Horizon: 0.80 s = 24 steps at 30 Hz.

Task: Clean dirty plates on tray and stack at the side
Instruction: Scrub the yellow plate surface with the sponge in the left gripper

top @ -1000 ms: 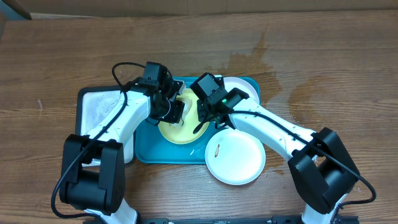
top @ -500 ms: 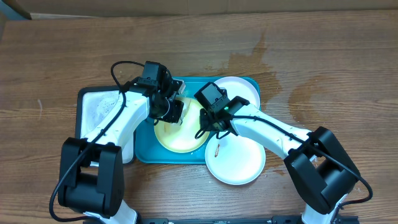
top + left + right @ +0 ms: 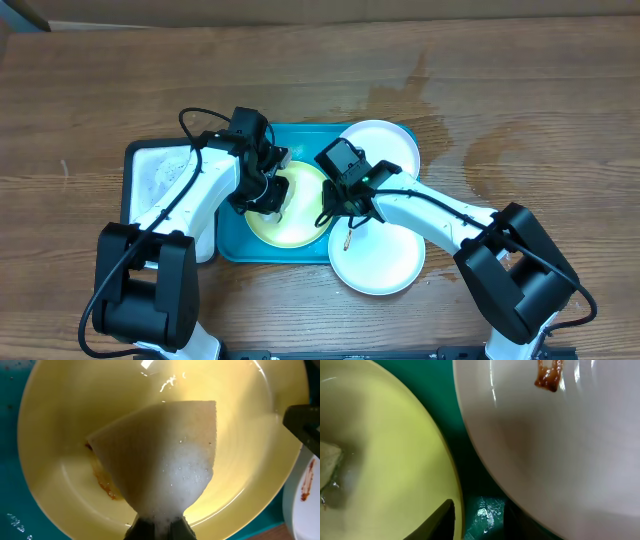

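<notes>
The pale yellow plate (image 3: 295, 212) lies flat in the teal tray (image 3: 232, 235). My left gripper (image 3: 266, 190) is shut on a foamy white sponge (image 3: 167, 455), which presses on the yellow plate (image 3: 65, 420) beside a brown smear (image 3: 106, 486). My right gripper (image 3: 340, 208) hovers at that plate's right rim (image 3: 452, 475), jaws apart over bare tray (image 3: 485, 510), holding nothing. A white plate (image 3: 385, 258) with a brown smear (image 3: 549, 376) lies half off the tray's front right corner. Another white plate (image 3: 385, 145) sits at the tray's back right.
A smaller black-rimmed white tray (image 3: 160, 175) adjoins the teal tray on the left. A wet stain (image 3: 405, 95) marks the wooden table behind the tray. Both arms crowd over the middle of the teal tray.
The yellow plate, earlier propped up on edge by my right gripper, now lies flat. My right gripper has let go of its rim and opened. The sponge followed the plate down.
</notes>
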### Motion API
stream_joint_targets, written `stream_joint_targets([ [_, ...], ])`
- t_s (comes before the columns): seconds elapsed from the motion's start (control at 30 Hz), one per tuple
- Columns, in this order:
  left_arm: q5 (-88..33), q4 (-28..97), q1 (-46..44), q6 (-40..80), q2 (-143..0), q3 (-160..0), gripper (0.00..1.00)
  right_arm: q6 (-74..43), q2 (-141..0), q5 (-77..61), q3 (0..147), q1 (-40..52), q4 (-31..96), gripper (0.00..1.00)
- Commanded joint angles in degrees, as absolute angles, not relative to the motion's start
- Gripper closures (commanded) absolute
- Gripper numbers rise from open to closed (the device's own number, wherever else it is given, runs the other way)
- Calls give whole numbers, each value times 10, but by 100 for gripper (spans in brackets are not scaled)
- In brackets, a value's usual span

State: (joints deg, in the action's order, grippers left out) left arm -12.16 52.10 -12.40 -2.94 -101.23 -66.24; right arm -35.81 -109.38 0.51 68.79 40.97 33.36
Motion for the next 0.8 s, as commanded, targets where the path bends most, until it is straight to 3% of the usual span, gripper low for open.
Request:
stream_joint_targets([
  [0.0,-103,516,-128,-21,-995,-662,96,-359,-1075,11,684,409,324,69],
  [0.3,-70,503,-128,-17,-995,-646,96,-359,-1075,11,675,412,312,96],
  [0.77,-119,437,-128,-49,-995,-594,96,-358,-1100,11,675,415,303,96],
])
